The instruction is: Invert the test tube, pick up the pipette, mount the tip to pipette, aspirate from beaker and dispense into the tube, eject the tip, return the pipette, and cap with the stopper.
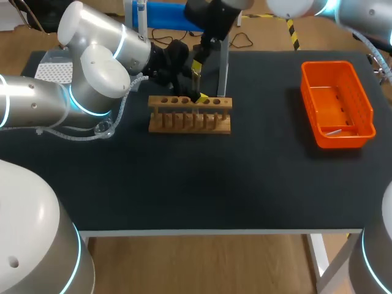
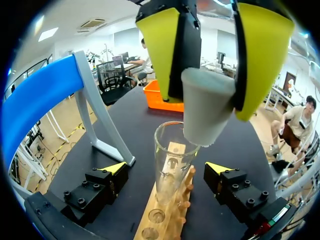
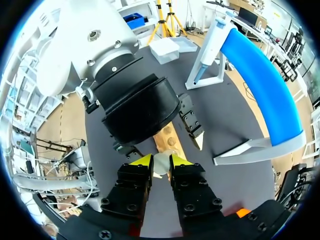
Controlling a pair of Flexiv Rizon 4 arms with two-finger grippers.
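No word, number or sign can be read anywhere on the tabletop or on the things it carries. The glass tube [image 2: 169, 150], upright over the wooden rack [image 2: 167, 212], has a small dark printed mark on its wall, but it is too blurred to make out.
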